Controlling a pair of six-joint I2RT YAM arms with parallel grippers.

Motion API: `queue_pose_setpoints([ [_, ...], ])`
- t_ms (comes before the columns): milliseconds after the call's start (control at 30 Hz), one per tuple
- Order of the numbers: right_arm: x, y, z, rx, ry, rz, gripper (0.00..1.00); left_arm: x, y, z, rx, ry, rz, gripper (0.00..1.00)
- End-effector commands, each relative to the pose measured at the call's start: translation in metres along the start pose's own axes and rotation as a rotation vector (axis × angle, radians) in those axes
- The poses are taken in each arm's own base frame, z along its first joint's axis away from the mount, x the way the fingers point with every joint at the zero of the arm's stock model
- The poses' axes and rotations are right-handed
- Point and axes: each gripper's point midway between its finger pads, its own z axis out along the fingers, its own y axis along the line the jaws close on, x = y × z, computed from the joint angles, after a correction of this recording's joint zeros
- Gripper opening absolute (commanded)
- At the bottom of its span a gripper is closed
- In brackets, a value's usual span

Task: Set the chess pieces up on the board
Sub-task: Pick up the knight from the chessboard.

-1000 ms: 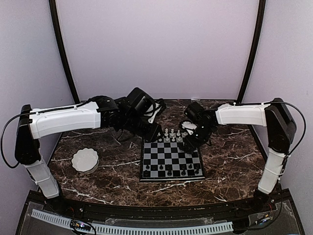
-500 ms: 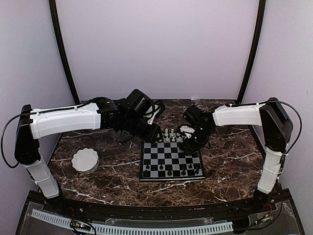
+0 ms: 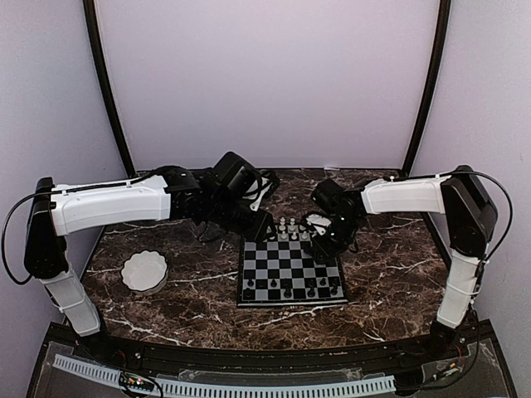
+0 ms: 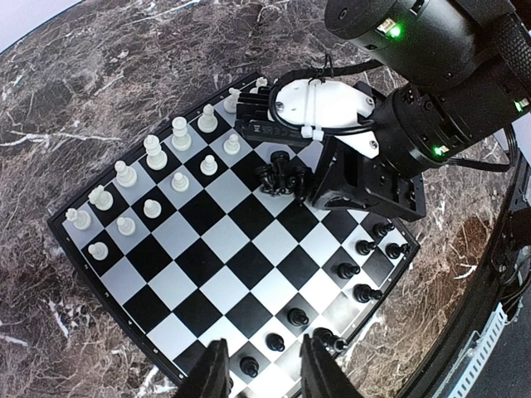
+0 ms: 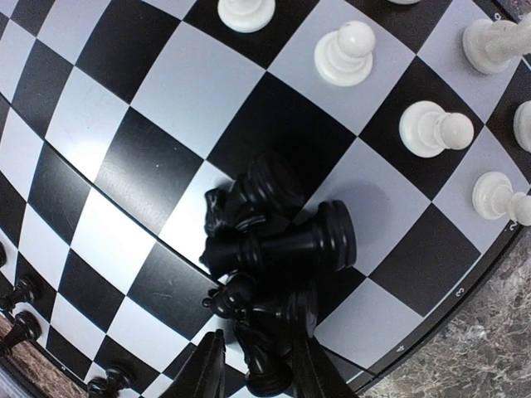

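Over the board (image 4: pixel 241 265), far-right squares, right claw (image 5: pixel 255 369) is straddling a heap of black pieces (image 5: pixel 282 240), jaws narrow, can't tell if gripping. Left claw (image 4: pixel 260 373) is hovering near far-left corner, part-open, empty.

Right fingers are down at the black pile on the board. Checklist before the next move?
1. Heap of black plastic chess pieces stood up on the small black-and-pale checked chessboard: not ok, they lie tangled on their sides.
2. Right fingers around one piece only: cannot tell, they straddle the heap's edge.
3. White plastic chess pieces upright in their rows: ok.
4. Standing black pieces fill the opposite edge: not ok, gaps.
5. Left fingers empty and apart from the right arm: ok.
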Motion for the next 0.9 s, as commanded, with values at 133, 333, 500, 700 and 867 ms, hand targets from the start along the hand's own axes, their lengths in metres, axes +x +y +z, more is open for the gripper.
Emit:
queue_pose_setpoints([
  [133, 0.024, -0.004, 0.0, 0.015, 0.07, 0.032, 0.34, -0.011, 0.0, -0.01, 0.019, -0.044, -0.013, 0.32],
  [333, 0.025, -0.002, 0.001, 0.004, 0.076, 0.037, 0.26, -0.01, -0.002, -0.008, 0.042, -0.031, -0.015, 0.32],
  [500, 0.026, 0.0, 0.001, -0.008, 0.074, 0.035, 0.14, -0.009, 0.0, -0.004, 0.044, -0.023, -0.017, 0.32],
  [700, 0.023, 0.017, -0.029, -0.048, 0.009, 0.013, 0.07, -0.011, 0.001, 0.002, 0.082, -0.001, -0.047, 0.32],
  [867, 0.014, 0.045, -0.057, -0.131, -0.095, -0.059, 0.07, -0.01, 0.0, 0.01, 0.178, 0.04, -0.122, 0.31],
])
